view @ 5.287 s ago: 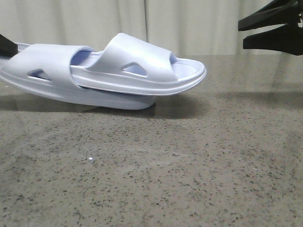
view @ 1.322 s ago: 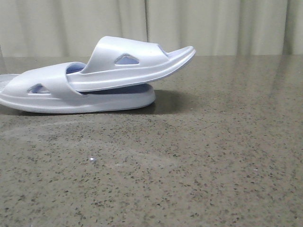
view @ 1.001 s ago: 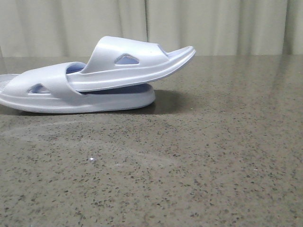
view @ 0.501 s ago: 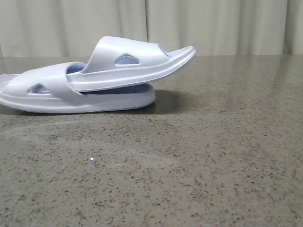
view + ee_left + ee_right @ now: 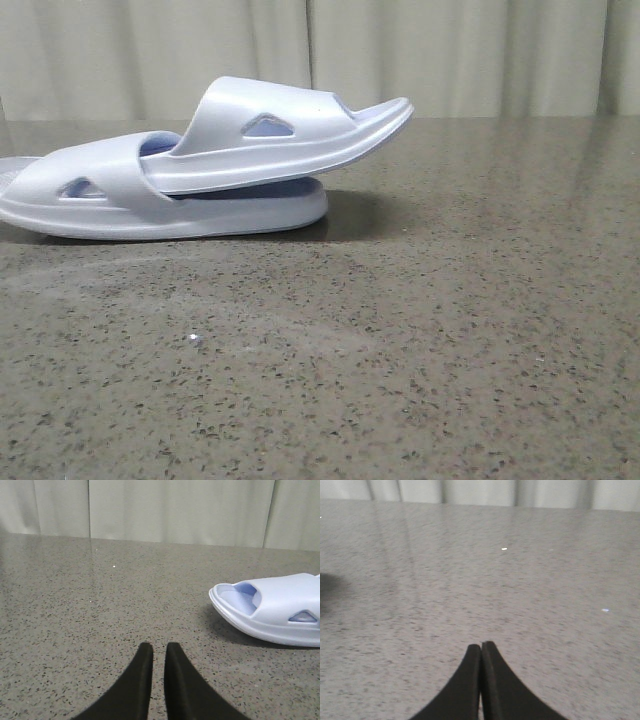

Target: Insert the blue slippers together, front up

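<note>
We judge the nesting done, since the blue slippers (image 5: 205, 165) rest on the counter (image 5: 420, 330) at its left, one pushed under the other's strap with its toe raised, while our left pincer (image 5: 154, 655), almost closed, and right pincer (image 5: 480, 652), fully closed, hold nothing, leaving only retreat.

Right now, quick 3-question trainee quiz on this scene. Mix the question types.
1. True or false: the upper slipper is pushed under the strap of the lower slipper.
2. Multiple choice: the upper slipper's free end is A) flat on the table, B) tilted up off it, C) hanging past the table's edge.
3. Fill in: the right tool holds ____.

Key
1. True.
2. B.
3. Nothing; its fingertips meet over bare table. The left tool is empty too, its tips nearly together.
</note>
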`<move>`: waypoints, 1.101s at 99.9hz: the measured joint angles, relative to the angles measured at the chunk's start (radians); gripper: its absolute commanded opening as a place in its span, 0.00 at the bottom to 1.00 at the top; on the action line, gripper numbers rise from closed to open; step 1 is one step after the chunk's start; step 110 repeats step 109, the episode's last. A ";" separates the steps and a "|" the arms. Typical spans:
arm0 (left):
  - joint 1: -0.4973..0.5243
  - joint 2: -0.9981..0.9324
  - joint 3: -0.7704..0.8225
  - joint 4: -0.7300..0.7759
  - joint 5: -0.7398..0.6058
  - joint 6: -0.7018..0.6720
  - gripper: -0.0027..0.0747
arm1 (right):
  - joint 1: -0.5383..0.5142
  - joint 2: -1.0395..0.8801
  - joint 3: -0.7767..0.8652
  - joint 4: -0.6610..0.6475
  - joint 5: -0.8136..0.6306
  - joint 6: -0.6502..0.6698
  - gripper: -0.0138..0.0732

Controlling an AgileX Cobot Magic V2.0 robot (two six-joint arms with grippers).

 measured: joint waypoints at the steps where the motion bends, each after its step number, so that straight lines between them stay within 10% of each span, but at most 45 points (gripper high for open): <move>1: 0.000 0.000 0.000 0.000 0.000 0.000 0.05 | -0.003 -0.010 0.003 -0.013 0.000 0.006 0.06; 43: 0.000 0.000 0.000 0.000 0.000 0.000 0.05 | -0.050 -0.382 0.166 -0.150 0.104 0.106 0.06; 110: 0.000 0.000 0.000 0.000 0.000 0.000 0.05 | -0.051 -0.400 0.166 -0.159 0.116 0.110 0.06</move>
